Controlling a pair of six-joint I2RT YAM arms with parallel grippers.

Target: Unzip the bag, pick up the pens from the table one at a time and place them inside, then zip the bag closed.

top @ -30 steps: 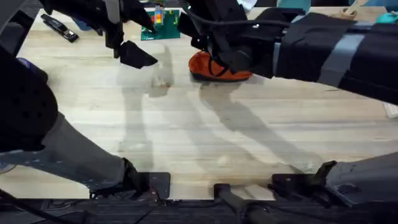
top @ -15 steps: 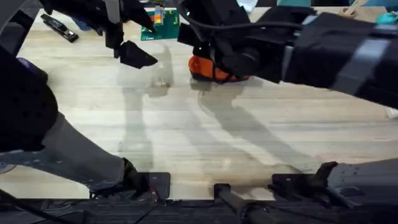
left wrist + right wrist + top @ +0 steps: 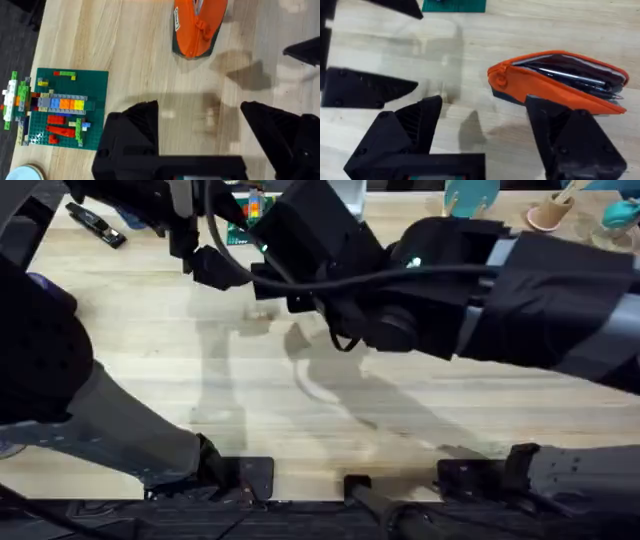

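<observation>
The bag (image 3: 555, 80) lies on its side on the worktop (image 3: 530, 30), mouth unzipped and gaping. In the right wrist view dark slim pens (image 3: 570, 75) sit inside the opening; count looks like 2 but hard to be sure. No loose pens seen on the bare wood in any view. In the left wrist view the bag (image 3: 199, 25) shows end-on, orange with the zipper pull hanging at the end. In the overhead view the right arm covers where the bag would be.

Progress, judged: unzip done, pens appear loaded, zip-closing is left. The mouth is wide open, so the zipper has its full run to go.

Right pincer (image 3: 485, 130): fingers spread wide, nothing between them, touching nothing. The bag sits just beyond its tips, at about 3 o'clock in the right wrist view, close but apart.

Left pincer (image 3: 200, 130): also spread wide, empty, hanging over bare wood. The bag is at 12 o'clock from it in its own view, well apart.

Around: a green brick baseplate (image 3: 62, 107) with coloured bricks lies at 9 o'clock of the left pincer. A black stapler (image 3: 95, 223) lies at the far left corner in the overhead view, at about 10 o'clock from the worktop's middle, well clear of the bag.
</observation>
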